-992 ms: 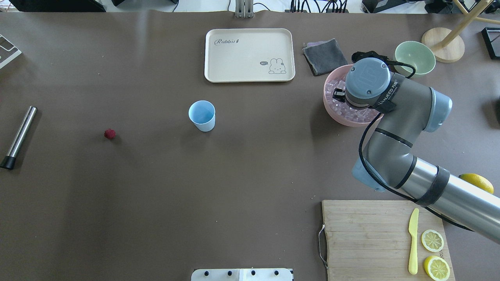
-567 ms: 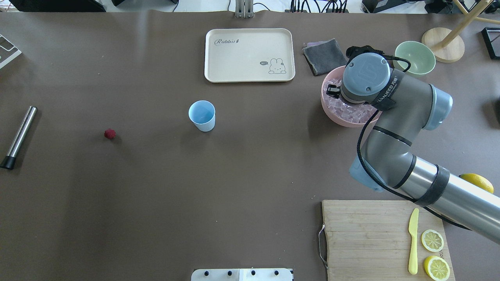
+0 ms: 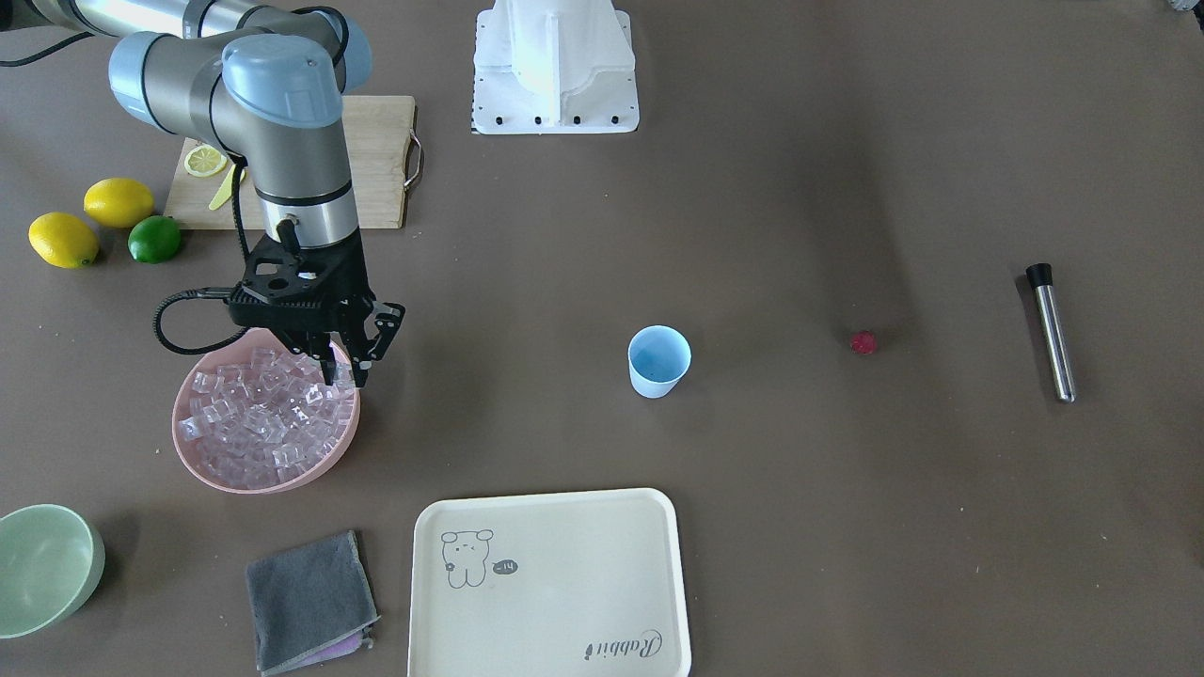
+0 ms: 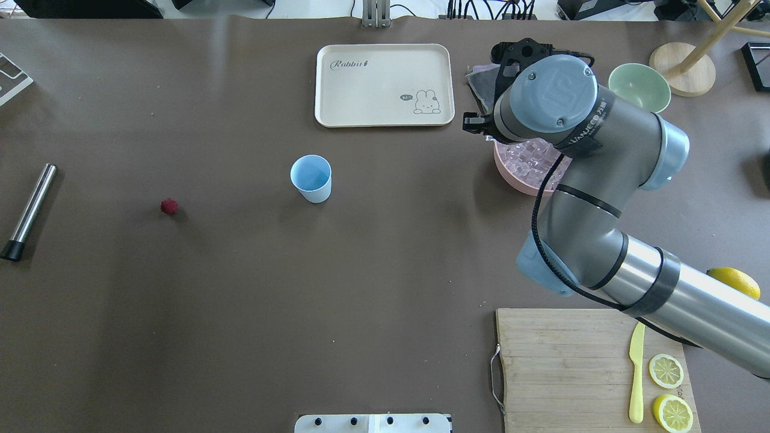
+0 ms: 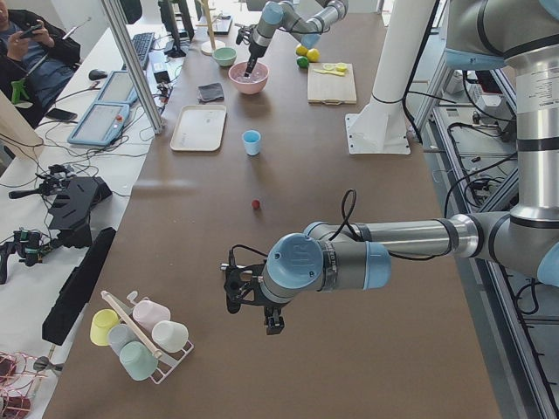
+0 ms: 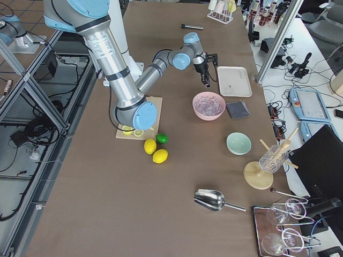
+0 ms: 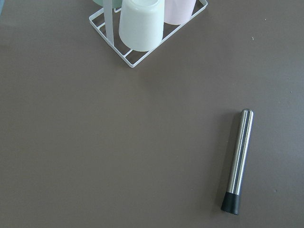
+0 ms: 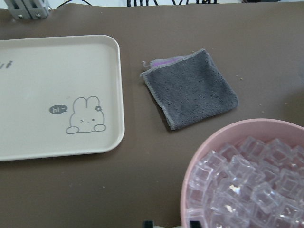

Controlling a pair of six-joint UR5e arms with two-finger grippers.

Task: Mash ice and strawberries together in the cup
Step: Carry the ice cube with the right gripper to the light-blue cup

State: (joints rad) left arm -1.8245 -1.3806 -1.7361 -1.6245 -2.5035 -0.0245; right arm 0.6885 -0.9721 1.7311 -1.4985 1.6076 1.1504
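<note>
Standing upright near the middle of the brown surface (image 4: 240,300), the light blue cup (image 4: 311,178) shows its open mouth to the overhead camera. The strawberry (image 4: 169,207), a single dark red piece, lies on the surface well to the robot's left of the cup. Farther from the cup on that same side lies a steel muddler (image 4: 28,211) with a black end.

The ice (image 3: 254,414) is heaped in a pink bowl (image 3: 235,484) well to the robot's right of the cup. The right claw (image 3: 345,371) hangs over the bowl's edge on the side facing the cup. Its fingers point down with a narrow gap between them, and an ice cube is pinched there.

Beyond the cup from the robot lies a cream tray (image 4: 384,84) with a rabbit drawing, and a grey cloth (image 3: 310,597) lies farther to the cup's right than the tray.

The left claw (image 5: 273,325) hovers above the surface far to the robot's left of the cup, past the strawberry; how far it is open cannot be told.
</note>
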